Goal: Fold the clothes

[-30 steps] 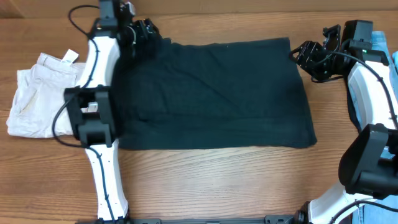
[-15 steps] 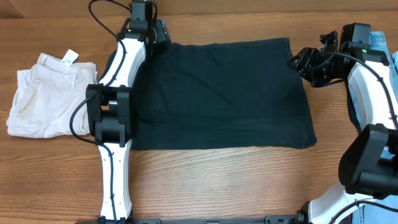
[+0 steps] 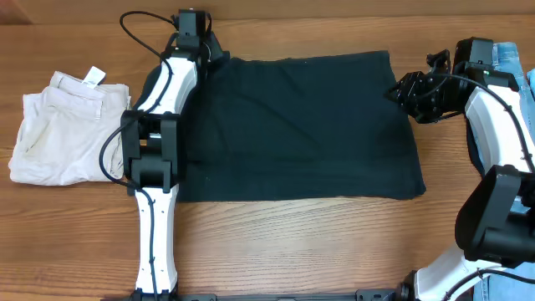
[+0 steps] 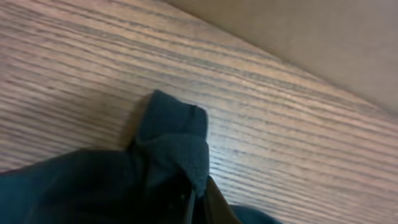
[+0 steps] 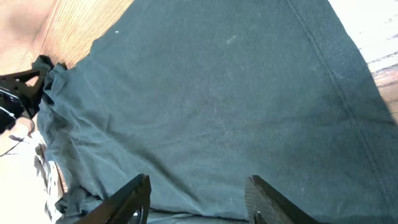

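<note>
Matt, soft dark cloth T-shirt (image 3: 301, 125); smooth wood-grain table (image 3: 292, 242), perhaps laminate; pale woven cloth shorts (image 3: 63, 138).

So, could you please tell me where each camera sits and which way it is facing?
Overhead: fixed above the table, facing straight down on the spread T-shirt; both arms, left gripper and right gripper show.
Left wrist: low over the table, facing the T-shirt's pinched corner; its own fingers hardly show.
Right wrist: over the T-shirt's right end, facing across it; its open fingers show.
Shared: overhead and right wrist both show the left gripper at the far corner.
</note>
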You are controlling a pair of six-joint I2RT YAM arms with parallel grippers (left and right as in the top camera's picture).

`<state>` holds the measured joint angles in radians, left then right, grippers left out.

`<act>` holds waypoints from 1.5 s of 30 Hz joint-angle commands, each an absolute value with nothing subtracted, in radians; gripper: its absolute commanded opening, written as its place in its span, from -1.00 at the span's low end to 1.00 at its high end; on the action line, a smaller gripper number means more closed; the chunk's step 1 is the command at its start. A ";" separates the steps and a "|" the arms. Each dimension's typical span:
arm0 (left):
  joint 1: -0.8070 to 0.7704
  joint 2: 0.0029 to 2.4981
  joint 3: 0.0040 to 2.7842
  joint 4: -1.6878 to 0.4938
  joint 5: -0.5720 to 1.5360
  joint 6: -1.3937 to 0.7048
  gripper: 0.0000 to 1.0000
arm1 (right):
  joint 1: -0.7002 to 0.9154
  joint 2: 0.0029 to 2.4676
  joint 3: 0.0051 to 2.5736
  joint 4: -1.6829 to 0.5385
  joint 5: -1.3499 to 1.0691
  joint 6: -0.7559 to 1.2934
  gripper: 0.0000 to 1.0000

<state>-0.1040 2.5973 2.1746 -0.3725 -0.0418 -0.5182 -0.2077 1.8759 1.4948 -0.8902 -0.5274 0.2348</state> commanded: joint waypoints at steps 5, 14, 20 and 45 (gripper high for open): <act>-0.058 2.566 2.489 -0.549 0.083 -0.510 -0.92 | -0.202 1.866 1.490 -0.767 -0.499 0.235 0.04; -0.074 2.556 2.764 -1.159 0.210 -0.458 -0.92 | -0.202 1.894 1.491 -0.398 -0.456 0.270 -0.24; -0.091 2.556 2.766 -1.462 0.194 -0.456 -0.92 | -0.202 2.020 1.494 -0.255 -0.456 0.293 -0.01; -0.170 2.556 2.762 -1.690 0.176 -0.383 -0.92 | -0.178 2.320 1.596 0.017 -0.337 0.468 0.07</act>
